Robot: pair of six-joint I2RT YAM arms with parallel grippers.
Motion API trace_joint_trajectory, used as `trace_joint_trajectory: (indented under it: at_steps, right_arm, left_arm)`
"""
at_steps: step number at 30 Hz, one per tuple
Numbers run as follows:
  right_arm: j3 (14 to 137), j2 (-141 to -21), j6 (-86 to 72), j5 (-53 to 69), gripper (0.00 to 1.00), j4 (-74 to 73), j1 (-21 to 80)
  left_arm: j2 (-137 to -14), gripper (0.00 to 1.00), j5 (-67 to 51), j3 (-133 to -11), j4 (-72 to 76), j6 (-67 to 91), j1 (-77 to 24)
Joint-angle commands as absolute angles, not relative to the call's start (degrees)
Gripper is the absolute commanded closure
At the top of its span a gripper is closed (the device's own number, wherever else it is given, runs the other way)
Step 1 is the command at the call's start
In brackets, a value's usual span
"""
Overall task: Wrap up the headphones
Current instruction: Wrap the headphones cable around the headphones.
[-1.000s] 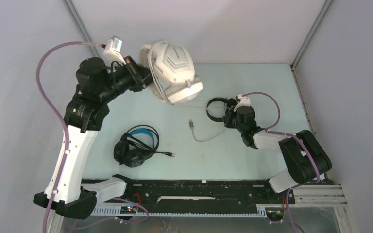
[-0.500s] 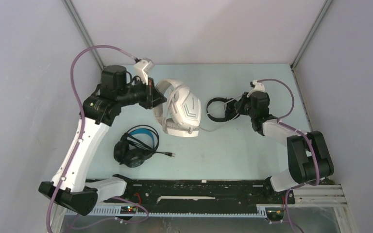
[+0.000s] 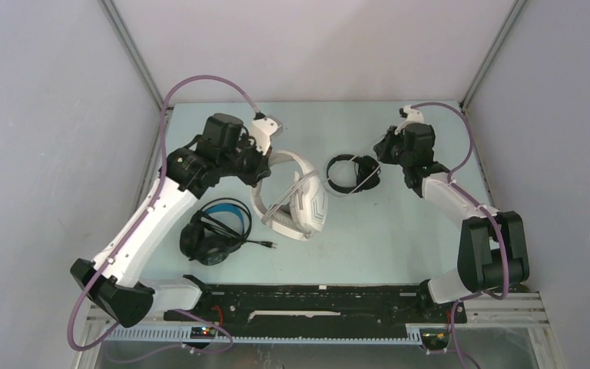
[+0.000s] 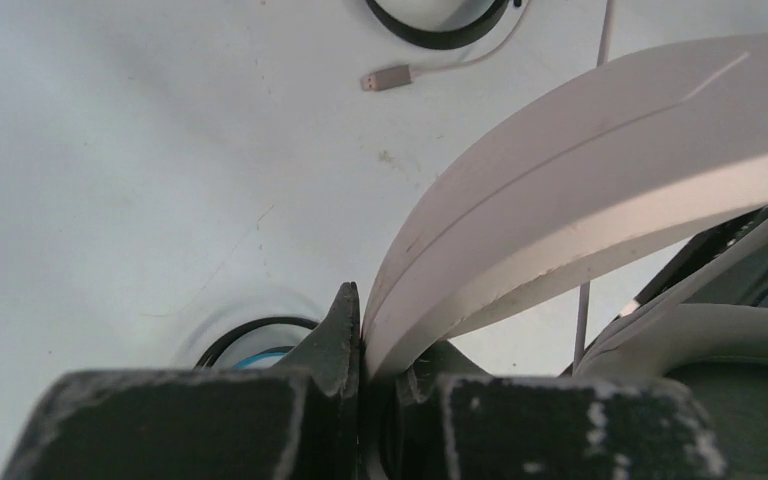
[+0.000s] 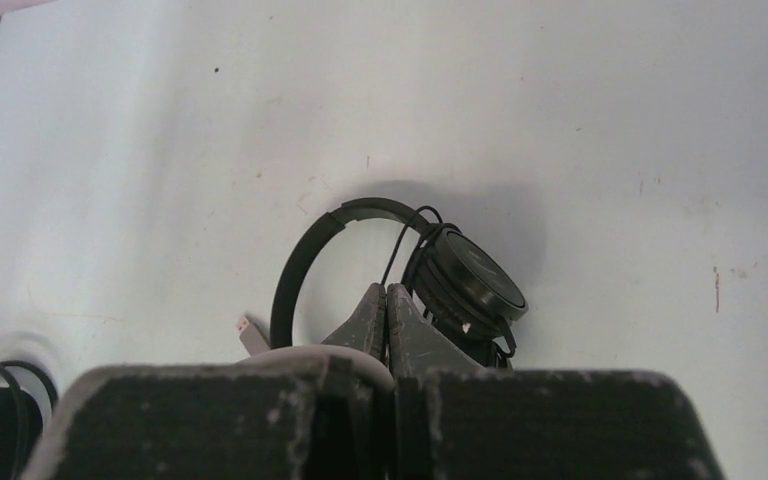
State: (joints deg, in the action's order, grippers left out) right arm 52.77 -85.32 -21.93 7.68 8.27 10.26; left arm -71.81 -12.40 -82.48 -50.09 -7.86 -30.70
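The bulky white headphones (image 3: 301, 201) hang above the table's middle. My left gripper (image 3: 264, 169) is shut on their white headband (image 4: 580, 190), which fills the left wrist view. Their grey cable (image 5: 295, 356) runs into the shut jaws of my right gripper (image 5: 388, 296), and its plug (image 5: 249, 334) is left of the small black headband. The right gripper (image 3: 382, 151) hovers just right of the small thin black headphones (image 3: 349, 173), which lie flat on the table with the earcup (image 5: 472, 280) close under the fingertips. The black headphones with a blue headband (image 3: 215, 231) lie at the front left.
The black pair's cord and plug (image 3: 270, 245) trail to the right on the table. The enclosure's walls and corner posts (image 3: 480, 69) close in the back and sides. A black rail (image 3: 315, 300) runs along the near edge between the arm bases.
The left arm has swung the white headphones down from high above the table's middle. The right gripper has moved back and to the right with the grey cable.
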Motion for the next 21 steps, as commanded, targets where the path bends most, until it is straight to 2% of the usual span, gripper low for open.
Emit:
trace_joint_trajectory:
  at_steps: [1,13,21]
  right_arm:
    - [57.6,-82.9,-20.3,8.0,1.0,4.9,8.8]
    - [64.1,-80.3,-18.4,14.7,1.0,-3.7,8.7]
    - [69.8,-79.9,-17.1,19.9,1.0,-10.6,8.8]
  left_arm:
    - [-71.7,1.0,-8.9,-80.3,-51.2,-12.0,-32.5]
    - [-75.3,1.0,-1.5,-79.6,-50.9,-13.3,-33.4]
    - [-77.0,1.0,9.4,-79.1,-49.2,-15.5,-37.0]
